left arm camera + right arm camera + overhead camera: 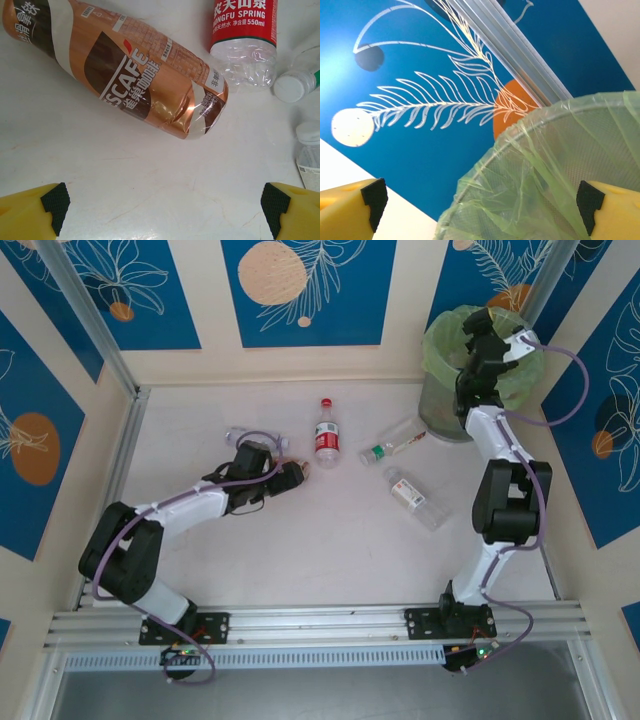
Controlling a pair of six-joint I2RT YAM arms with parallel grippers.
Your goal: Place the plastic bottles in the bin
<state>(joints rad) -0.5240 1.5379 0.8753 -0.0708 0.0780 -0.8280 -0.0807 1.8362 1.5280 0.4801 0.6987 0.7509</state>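
My left gripper (297, 474) (165, 206) is open and low over the table, with nothing between its fingers. Just ahead of it lies a brown-labelled bottle (125, 75) (307, 467) on its side. Beyond that lies a red-labelled, red-capped bottle (243, 35) (327, 437). A bottle with a green band (392, 446) (295, 84) and a clear bottle (414, 498) (310, 150) lie to the right. Another clear bottle (240, 438) lies behind the left arm. My right gripper (490, 328) (481, 200) is open and empty above the green-lined bin (455, 365) (560, 175).
Blue patterned wall panels (300, 290) and aluminium frame posts (510, 55) close in the table on three sides. The bin stands in the back right corner. A metal rail (320, 625) runs along the near edge by the arm bases.
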